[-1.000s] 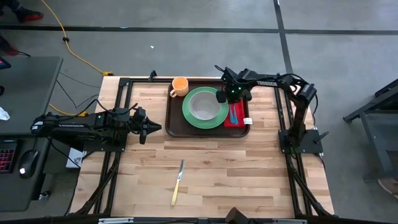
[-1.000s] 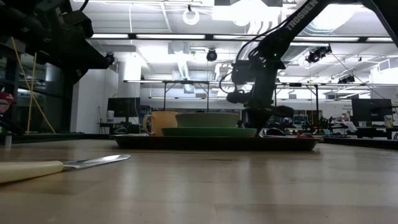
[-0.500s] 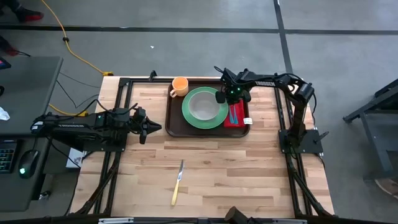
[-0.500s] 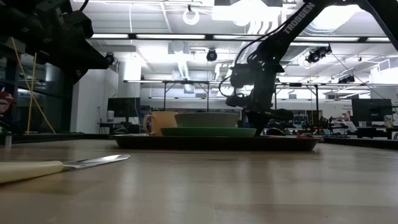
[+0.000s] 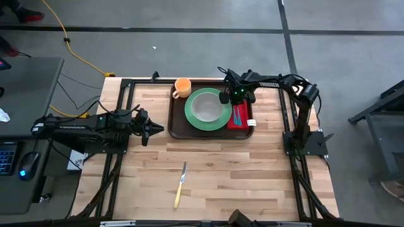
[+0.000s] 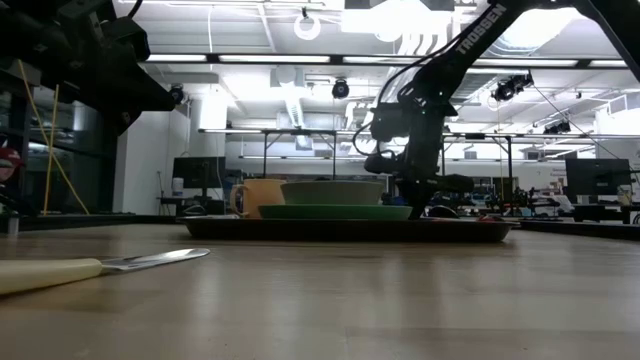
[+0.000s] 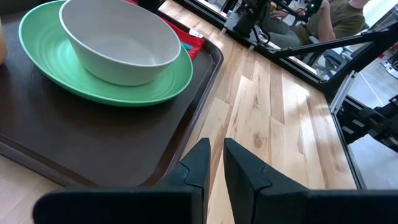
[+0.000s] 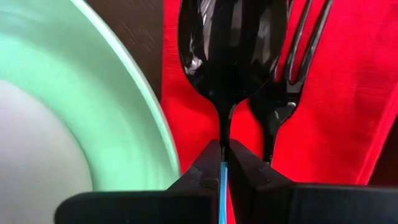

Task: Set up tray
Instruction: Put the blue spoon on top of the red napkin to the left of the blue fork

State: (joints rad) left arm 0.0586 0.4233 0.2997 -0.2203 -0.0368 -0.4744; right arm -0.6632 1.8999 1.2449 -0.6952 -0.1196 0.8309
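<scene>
The dark brown tray (image 5: 178, 123) lies at the table's far middle. It holds a green plate (image 5: 191, 115) with a pale bowl (image 5: 207, 108), an orange mug (image 5: 182, 87) and a red napkin (image 5: 244, 122). A black fork (image 8: 292, 68) lies on the napkin (image 8: 348, 93). My right gripper (image 5: 235, 96) is over the napkin's far end, shut on a black spoon (image 8: 230, 43) with a blue handle. My left gripper (image 5: 156, 129) is slightly open and empty, just left of the tray (image 7: 93, 149). My right gripper pinches the spoon between its two fingers at the thin neck, where the black stem meets the blue handle (image 8: 222, 169). The fingers come from above. The spoon's bowl points away past the fingertips, over the napkin and part of the fork. Whether the spoon rests on the napkin, I cannot tell.
A knife (image 5: 180, 185) with a pale handle lies on the bare wood near the table's front middle; it also shows in the low view (image 6: 100, 265). Dark frame rails run along the table's left, right and far edges.
My right arm has shifted a little over the napkin's far end in the first half second and has kept still since. The tray and the things on it have stayed in place.
</scene>
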